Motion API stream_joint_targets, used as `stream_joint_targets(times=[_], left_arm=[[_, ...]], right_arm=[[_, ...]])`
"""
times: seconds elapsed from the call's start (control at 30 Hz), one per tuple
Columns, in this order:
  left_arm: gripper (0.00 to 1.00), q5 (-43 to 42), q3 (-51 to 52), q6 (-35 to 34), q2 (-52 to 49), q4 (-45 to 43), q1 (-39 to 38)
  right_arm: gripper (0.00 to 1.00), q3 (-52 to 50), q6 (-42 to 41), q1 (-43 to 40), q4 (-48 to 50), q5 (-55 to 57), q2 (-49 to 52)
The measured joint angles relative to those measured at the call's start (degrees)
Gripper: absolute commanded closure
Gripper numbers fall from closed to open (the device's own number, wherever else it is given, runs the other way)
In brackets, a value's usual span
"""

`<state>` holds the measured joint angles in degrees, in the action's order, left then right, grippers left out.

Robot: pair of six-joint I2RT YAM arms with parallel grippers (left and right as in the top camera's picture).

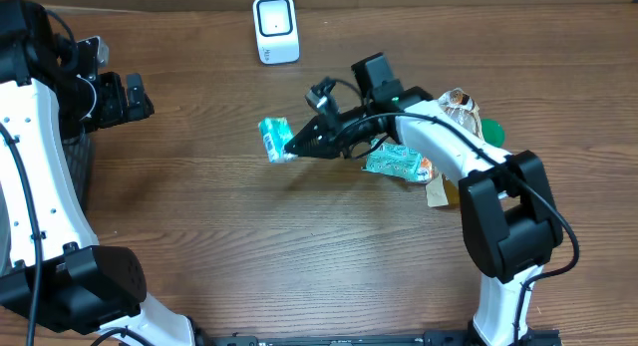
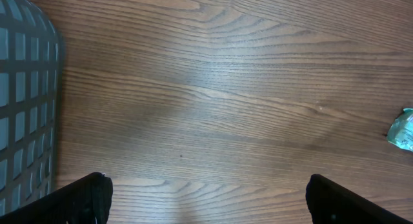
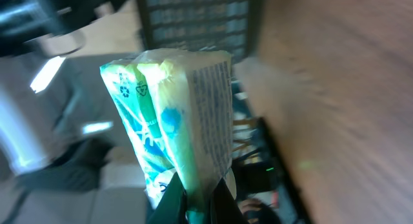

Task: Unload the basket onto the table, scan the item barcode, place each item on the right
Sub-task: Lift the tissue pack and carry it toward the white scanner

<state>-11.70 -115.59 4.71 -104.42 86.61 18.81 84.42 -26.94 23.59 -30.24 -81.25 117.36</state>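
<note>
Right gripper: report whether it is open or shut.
Shut: the right gripper pinches the green packet by its lower edge.

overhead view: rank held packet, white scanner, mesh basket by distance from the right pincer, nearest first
1. The packet: clamped in the right pincer, at its tip.
2. The white scanner: toward the back, near the top of the view.
3. The mesh basket: far left, across the wood.
</note>
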Motion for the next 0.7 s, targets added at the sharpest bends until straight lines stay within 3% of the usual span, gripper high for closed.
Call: stream_joint_targets(times=[0.23, 0.7], left_arm=[[0.00, 0.0, 0.0, 0.0, 0.0, 0.0, 0.0], [0.00, 0.0, 0.0, 0.0, 0.0, 0.0, 0.0]], right_arm=[[0.96, 0.0, -2.7, -0.2, 2.0, -5.8, 0.0], [0.96, 0.0, -9.4, -3.3, 7.8, -6.8, -4.4]])
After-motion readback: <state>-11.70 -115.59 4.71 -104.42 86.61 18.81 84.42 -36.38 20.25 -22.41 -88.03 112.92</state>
